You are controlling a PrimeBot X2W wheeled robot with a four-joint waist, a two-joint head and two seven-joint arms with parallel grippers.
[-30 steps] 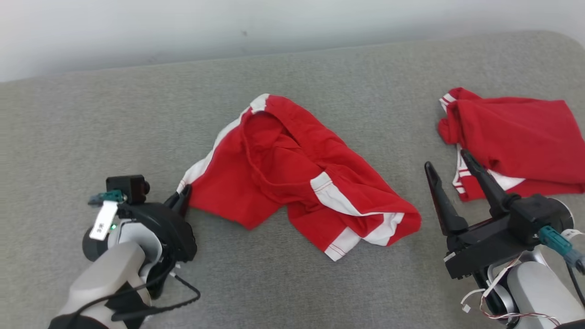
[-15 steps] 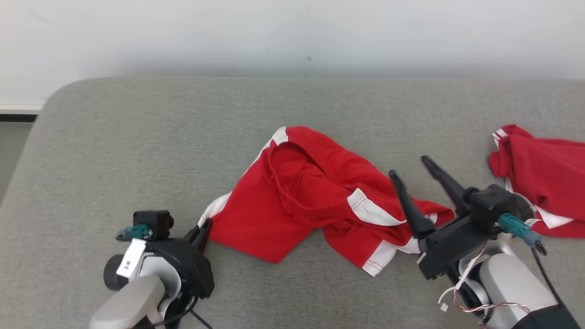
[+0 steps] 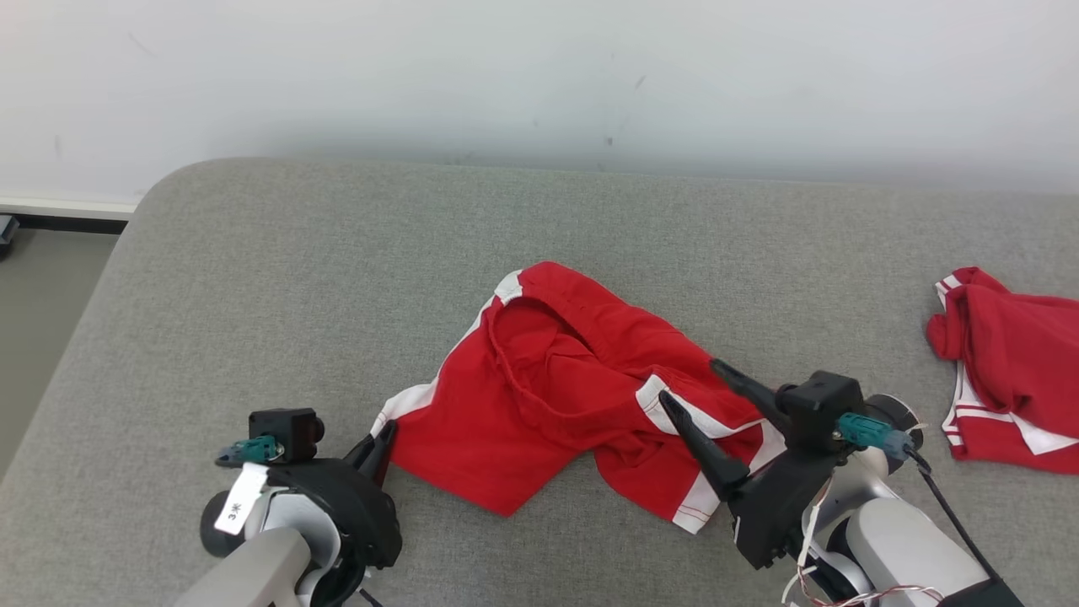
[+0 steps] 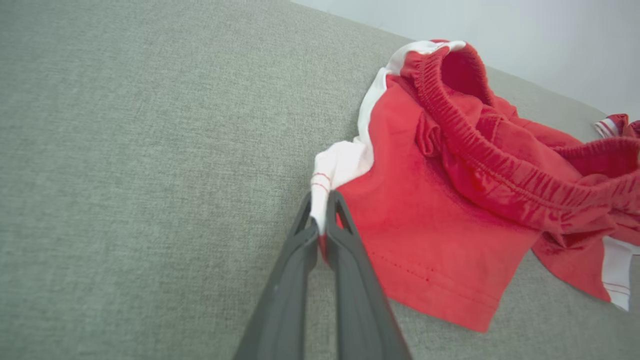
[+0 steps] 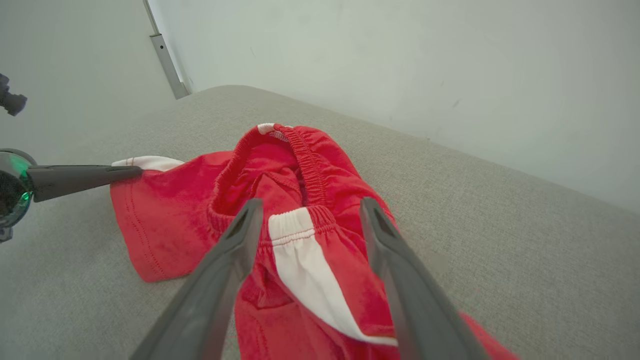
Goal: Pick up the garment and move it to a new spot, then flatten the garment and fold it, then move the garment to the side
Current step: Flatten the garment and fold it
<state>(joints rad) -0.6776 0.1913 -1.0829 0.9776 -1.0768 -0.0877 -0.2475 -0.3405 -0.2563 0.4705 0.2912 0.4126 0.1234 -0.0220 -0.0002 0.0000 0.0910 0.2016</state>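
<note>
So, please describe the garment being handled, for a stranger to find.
On the grey cushion, look at the middle, not the right edge. The red shorts lie crumpled, waistband open; unlike the other red garment, the left end effector pinches their white corner.

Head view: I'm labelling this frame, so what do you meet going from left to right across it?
left gripper, pinching a white corner → shorts → right gripper, open over their right end → second garment

Garment (image 3: pixel 539 379) hem partly behind R end effector (image 3: pixel 688 379)
</note>
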